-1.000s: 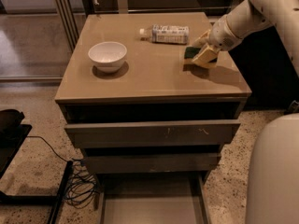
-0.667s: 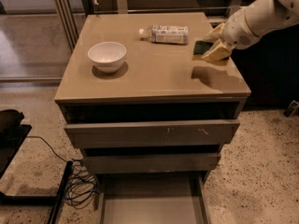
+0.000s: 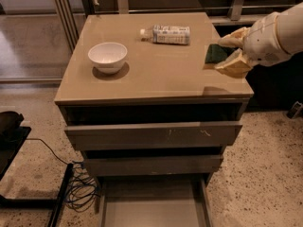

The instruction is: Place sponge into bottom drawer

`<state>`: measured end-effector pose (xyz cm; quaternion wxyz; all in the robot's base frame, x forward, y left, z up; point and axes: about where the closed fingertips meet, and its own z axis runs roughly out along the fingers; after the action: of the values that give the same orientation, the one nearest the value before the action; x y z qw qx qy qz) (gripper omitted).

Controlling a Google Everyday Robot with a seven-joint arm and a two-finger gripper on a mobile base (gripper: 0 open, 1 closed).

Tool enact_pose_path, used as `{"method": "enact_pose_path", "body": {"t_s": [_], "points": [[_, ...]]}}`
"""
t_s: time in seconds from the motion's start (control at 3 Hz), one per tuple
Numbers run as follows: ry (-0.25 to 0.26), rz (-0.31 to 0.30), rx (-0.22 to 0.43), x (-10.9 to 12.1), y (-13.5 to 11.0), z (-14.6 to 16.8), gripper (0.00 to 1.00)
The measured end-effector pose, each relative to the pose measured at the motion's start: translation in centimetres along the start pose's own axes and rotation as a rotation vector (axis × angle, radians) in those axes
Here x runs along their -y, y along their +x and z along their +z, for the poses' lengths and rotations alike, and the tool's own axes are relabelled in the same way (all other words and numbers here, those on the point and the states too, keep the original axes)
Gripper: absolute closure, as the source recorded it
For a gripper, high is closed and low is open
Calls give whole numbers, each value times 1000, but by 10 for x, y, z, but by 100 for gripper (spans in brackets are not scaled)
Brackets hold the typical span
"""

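Observation:
My gripper (image 3: 227,51) hangs above the right edge of the cabinet top (image 3: 156,74), reaching in from the right. Its tan fingers (image 3: 234,66) are shut on the sponge (image 3: 216,54), whose dark green top shows between them, lifted off the surface. The bottom drawer (image 3: 151,212) is pulled out at the lower edge of the view, showing a flat grey floor with nothing on it. The top drawer (image 3: 154,135) with a scratched front and the middle drawer (image 3: 154,165) stick out slightly above it.
A white bowl (image 3: 107,56) stands on the left of the cabinet top. A plastic bottle (image 3: 166,34) lies on its side at the back. Black cables (image 3: 80,190) and a dark base lie on the floor at left.
The gripper has lifted the sponge off the cabinet top and carried it right, toward the cabinet's right edge.

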<state>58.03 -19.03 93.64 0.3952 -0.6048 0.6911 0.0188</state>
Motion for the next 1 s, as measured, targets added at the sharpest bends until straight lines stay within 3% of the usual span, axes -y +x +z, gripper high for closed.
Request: {"method": "enact_pose_path", "body": {"t_s": [0.33, 0.67, 1.0], "points": [[-19, 21, 5, -59, 4, 6, 100], [-73, 88, -4, -117, 21, 46, 100], [-191, 222, -34, -193, 66, 102, 100]]}}
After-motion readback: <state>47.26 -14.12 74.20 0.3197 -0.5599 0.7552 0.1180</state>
